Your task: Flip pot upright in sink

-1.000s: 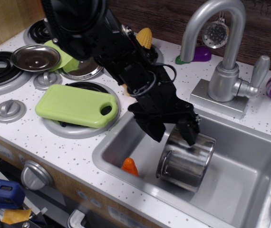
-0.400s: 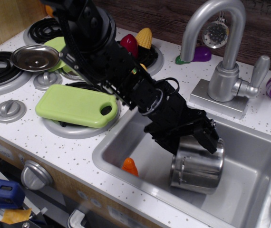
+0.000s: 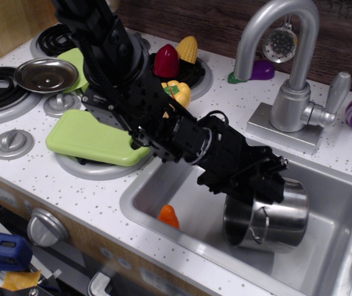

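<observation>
The shiny steel pot (image 3: 267,225) lies on its side in the right half of the sink (image 3: 333,256), its open rim facing left. A thin wire loop handle shows on its front side. My black gripper (image 3: 264,184) reaches down from the left and is shut on the pot's near-left rim. The fingertips are partly hidden against the rim. The arm crosses over the sink's left edge.
An orange toy piece (image 3: 168,216) lies on the sink floor at the left. The faucet (image 3: 287,68) arches over the sink's back. A green cutting board (image 3: 96,137), a steel lid (image 3: 46,74), toy corn (image 3: 187,48) and peppers (image 3: 177,92) sit on the stove to the left.
The pot turned but is still on its side with its opening to the left, and shifted right in the sink. My gripper rotated and moved right with it.
</observation>
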Controlling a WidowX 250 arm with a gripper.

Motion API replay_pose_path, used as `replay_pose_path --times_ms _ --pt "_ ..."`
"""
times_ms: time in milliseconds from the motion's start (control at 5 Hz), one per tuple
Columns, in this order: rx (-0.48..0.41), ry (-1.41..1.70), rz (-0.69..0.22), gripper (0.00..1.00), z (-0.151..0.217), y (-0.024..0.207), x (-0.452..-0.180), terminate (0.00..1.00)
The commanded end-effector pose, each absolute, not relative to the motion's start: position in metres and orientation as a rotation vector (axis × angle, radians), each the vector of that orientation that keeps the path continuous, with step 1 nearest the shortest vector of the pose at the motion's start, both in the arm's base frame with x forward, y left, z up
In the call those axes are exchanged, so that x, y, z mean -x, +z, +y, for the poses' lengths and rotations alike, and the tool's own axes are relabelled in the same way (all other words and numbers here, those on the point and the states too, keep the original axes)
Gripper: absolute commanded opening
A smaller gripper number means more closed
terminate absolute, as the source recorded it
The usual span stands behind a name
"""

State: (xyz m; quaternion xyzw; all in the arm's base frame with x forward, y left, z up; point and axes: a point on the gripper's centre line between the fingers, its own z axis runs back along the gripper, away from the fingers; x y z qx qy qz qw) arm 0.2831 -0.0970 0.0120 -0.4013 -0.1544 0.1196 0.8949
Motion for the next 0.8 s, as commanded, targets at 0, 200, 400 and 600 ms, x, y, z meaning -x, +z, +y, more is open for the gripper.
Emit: replay_pose_path --times_ms 0,200,400,600 --pt "0.824 0.225 -0.327 0.00 -0.087 0.023 -0.285 0.00" --pt "0.785 0.224 -0.303 0.00 -0.087 0.026 -0.285 0.00" --pt "0.655 0.235 -0.226 0.00 -0.094 0.034 -0.289 0.00" --pt "0.512 0.242 -0.165 0.00 -0.097 0.037 -0.291 0.00"
